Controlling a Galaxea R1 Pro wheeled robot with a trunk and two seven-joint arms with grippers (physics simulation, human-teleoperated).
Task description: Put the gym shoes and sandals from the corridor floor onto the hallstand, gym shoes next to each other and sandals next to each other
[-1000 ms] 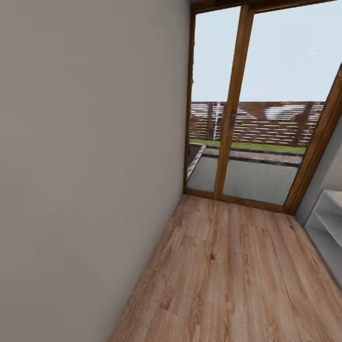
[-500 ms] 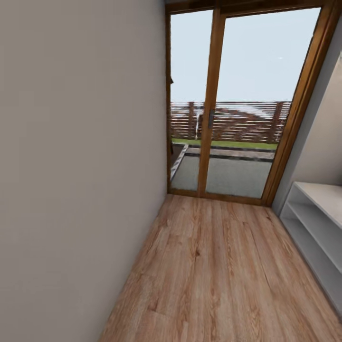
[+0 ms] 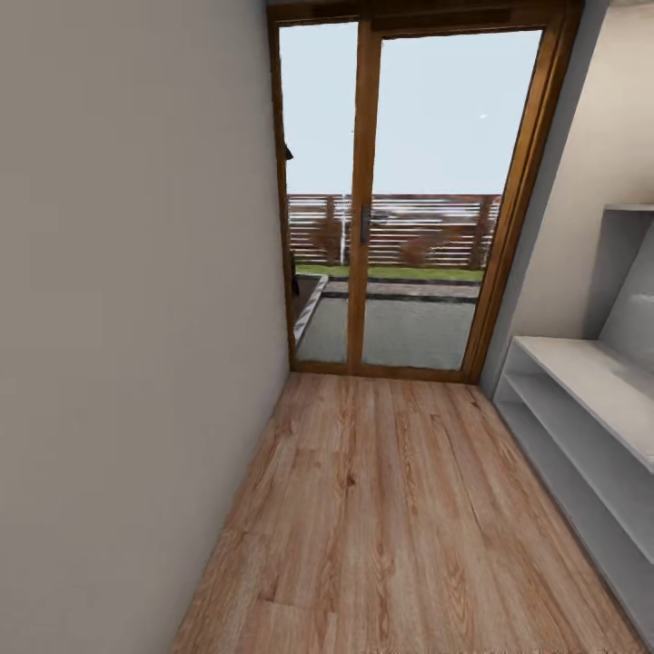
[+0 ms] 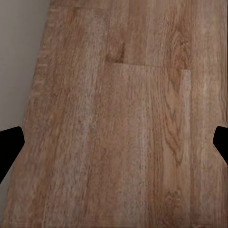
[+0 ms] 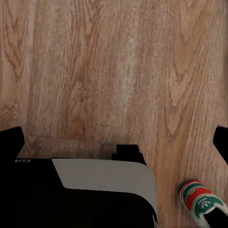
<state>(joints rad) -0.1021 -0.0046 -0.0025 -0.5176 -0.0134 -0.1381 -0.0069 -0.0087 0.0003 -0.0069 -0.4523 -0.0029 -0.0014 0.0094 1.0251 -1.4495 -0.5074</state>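
Note:
One gym shoe [image 5: 202, 202] shows its heel end, cream-white with green and red-orange bands, lying on the corridor floor [image 3: 391, 509] beside my base. The pale grey-white hallstand [image 3: 590, 377] stands along the right wall, its flat top and two shelf rows bare. My left gripper [image 4: 114, 145] hangs open over bare planks near the wall. My right gripper [image 5: 116, 140] is open too, with nothing between its fingers; the shoe lies off to one side of it. The sandals are out of view.
A plain grey wall [image 3: 127, 318] runs along the left. A wood-framed glass door [image 3: 409, 200] closes the corridor's far end. My black and grey base [image 5: 80, 194] sits under the right wrist camera. Wall shelves [image 3: 627, 263] rise above the hallstand.
The head view has swung to the right: the door has slid leftward in the picture and much more of the hallstand has come into view.

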